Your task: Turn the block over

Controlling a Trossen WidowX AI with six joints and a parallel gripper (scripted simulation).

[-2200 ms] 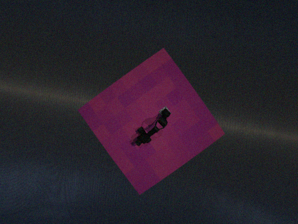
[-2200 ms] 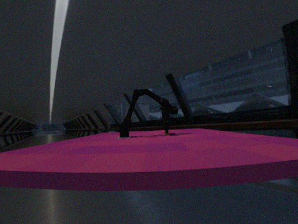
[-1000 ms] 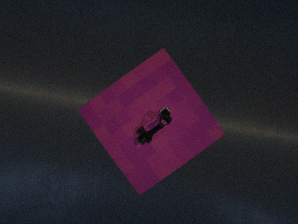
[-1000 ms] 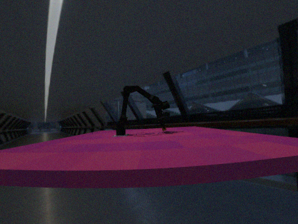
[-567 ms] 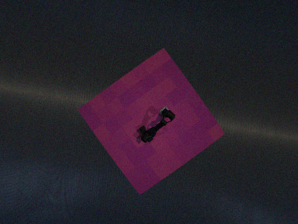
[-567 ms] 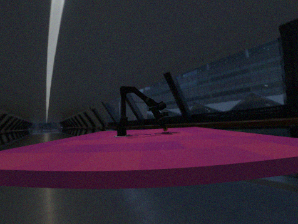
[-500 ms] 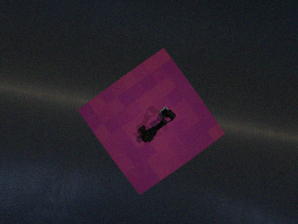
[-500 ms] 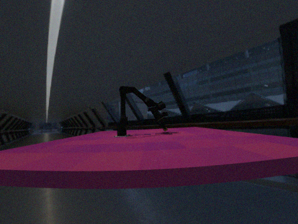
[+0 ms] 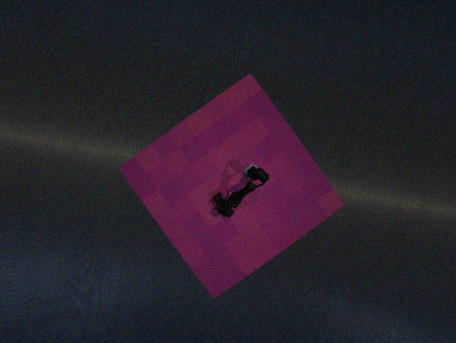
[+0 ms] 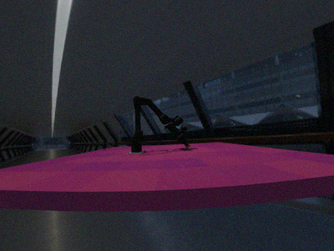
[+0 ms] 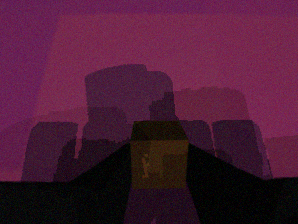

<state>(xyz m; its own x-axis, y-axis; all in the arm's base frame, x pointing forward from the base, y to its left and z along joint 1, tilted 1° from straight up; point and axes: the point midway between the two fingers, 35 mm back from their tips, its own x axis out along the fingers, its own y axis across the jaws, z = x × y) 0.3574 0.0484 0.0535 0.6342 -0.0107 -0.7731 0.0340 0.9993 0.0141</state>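
Observation:
My gripper (image 10: 186, 144) (image 11: 157, 150) is shut on the small yellow-brown block (image 11: 159, 172) and tilts down to the right in the exterior view. In the wrist view the block sits between the two black fingers. One narrow face is dark; the larger face toward the camera shows a small pale shape at its left and a darker square at its right. Whether these are the marking is unclear. The block is low over the pink and purple table (image 9: 273, 230) (image 10: 105, 182); contact is too small to tell. The top view does not show the block clearly.
The arm's base (image 10: 136, 147) stands on the table, left of the gripper in the exterior view. Dark shadows of the arm and gripper lie on the table in the wrist view. The table's edges are far from the arm in the top view.

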